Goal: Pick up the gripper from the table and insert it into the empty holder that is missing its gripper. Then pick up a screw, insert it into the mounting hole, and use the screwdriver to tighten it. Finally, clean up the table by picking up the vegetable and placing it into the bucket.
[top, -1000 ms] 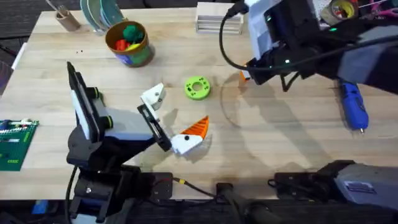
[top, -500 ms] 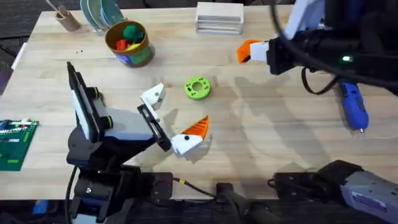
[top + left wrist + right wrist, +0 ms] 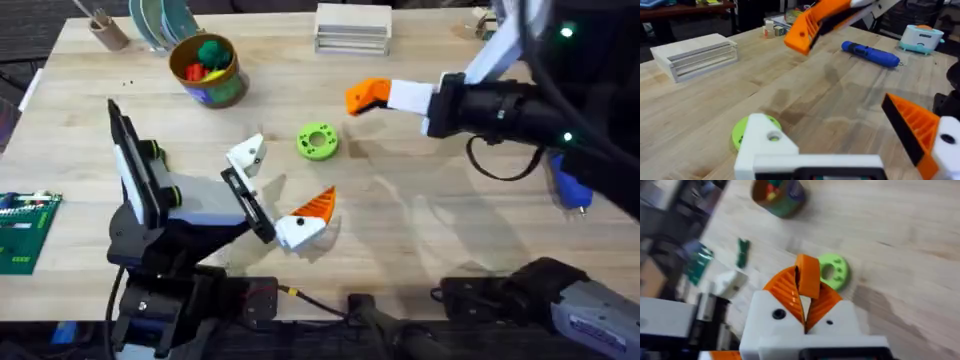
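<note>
So on the far left the left arm is just parking there with its gripper (image 3: 272,192) gaping wide, nothing pinched: one finger is the bare white holder (image 3: 246,155) with its screw hole showing, the other is carrying its orange tip (image 3: 318,205) like it should. Moving right, the green disc (image 3: 317,141) is sitting on the wood just past the holder, and the bucket (image 3: 207,70) is standing up near the back edge with colourful stuff already inside, I think that's the vegetable but it's too small to call. Then the interesting bit: the right gripper (image 3: 367,97) is now hovering off the table over the middle, where a second ago it was way back on the right side, so it's swinging leftward toward the waiting arm. In the right wrist view its pads are pressed together on the gripper (image 3: 807,275), the little loose orange wedge sticking up between them, so pickup looks done and the seating is coming next. The screwdriver (image 3: 568,186) is lying untouched at the far right, partly behind the right arm, so the screw part isn't started
</note>
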`<action>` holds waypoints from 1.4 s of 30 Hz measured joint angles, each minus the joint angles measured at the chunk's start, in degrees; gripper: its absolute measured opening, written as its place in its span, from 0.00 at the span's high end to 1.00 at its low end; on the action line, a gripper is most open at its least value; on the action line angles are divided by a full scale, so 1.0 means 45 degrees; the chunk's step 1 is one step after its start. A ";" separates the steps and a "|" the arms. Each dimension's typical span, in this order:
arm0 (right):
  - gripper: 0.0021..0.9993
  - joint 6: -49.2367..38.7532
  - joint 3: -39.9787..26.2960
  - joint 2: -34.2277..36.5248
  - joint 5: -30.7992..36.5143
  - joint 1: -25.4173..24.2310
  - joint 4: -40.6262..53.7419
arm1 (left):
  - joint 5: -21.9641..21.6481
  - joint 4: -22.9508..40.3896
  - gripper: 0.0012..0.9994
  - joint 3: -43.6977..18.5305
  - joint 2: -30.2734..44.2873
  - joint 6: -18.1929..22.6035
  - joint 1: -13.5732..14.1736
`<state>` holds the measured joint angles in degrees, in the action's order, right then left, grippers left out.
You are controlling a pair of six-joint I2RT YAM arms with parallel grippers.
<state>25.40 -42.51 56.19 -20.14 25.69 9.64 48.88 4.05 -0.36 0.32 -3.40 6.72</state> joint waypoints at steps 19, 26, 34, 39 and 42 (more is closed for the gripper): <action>0.99 0.4017 0.2090 0.2694 -0.5876 -0.0014 -0.7022 | 0.0000 0.0000 0.01 0.0000 -0.0004 0.0004 0.0000; 0.99 0.5042 0.2090 0.4857 -0.7964 -0.0247 -0.9696 | 0.0000 0.0000 0.01 0.0000 -0.0005 0.0000 0.0000; 0.99 0.6420 0.2090 0.6706 -0.9258 -0.0248 -1.2265 | 0.0002 0.0000 0.01 0.0000 0.0000 0.0000 0.0000; 0.99 0.7111 0.2090 0.7350 -0.9532 -0.0248 -1.2729 | 0.0000 0.0000 0.01 0.0000 0.0000 0.0000 0.0000; 0.99 0.7311 0.2085 0.7579 -0.9663 -0.0243 -1.2721 | 0.0000 0.0000 0.01 0.0000 -0.0002 0.0000 0.0000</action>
<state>58.30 -33.12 90.29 -63.62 24.60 -47.60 48.88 4.05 -0.36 0.31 -3.40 6.72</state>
